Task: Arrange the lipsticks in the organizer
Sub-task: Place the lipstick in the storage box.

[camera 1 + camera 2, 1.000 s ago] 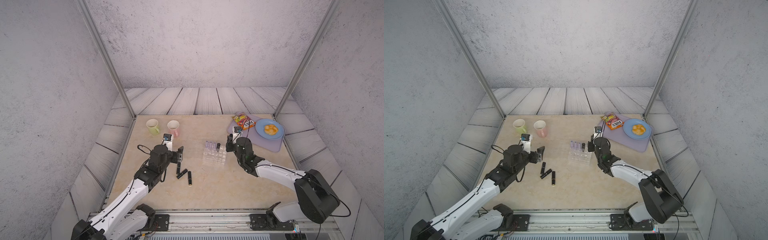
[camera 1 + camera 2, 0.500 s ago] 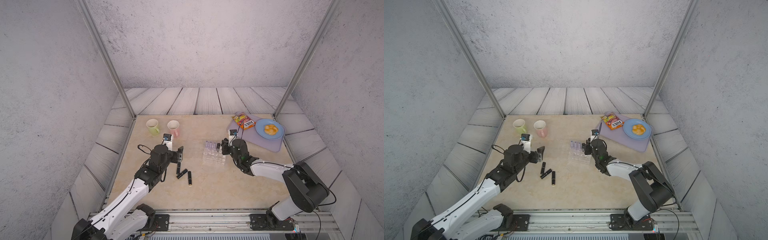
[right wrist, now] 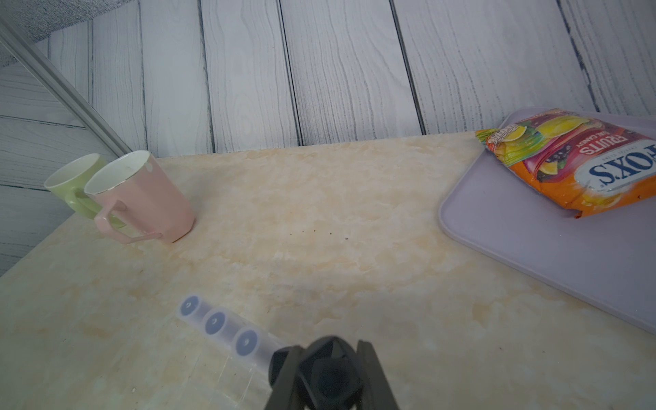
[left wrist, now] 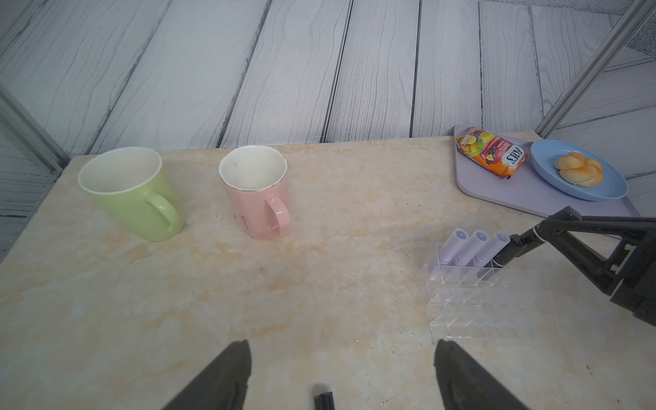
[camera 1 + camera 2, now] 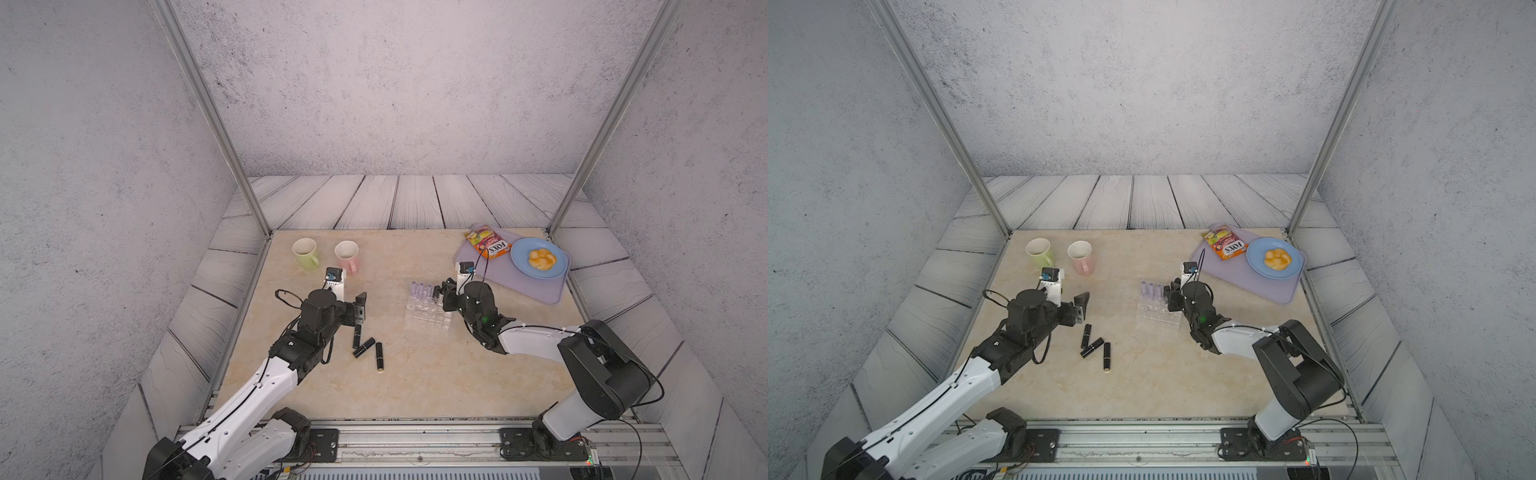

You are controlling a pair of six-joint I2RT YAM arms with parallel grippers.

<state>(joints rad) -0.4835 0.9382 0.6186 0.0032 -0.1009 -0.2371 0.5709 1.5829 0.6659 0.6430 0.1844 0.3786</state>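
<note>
Left wrist view showed the right gripper clamped on the top end of a black lipstick. The tube was tilted, with its lower end still above the organizer, just beside another black lipstick standing in the back row next to three lilac ones. The left gripper was spread wide and held nothing, low over the table, well apart from the organizer. In both top views, three more black lipsticks lay flat on the table, well apart from the organizer on its left-arm side, near the left gripper.
</note>
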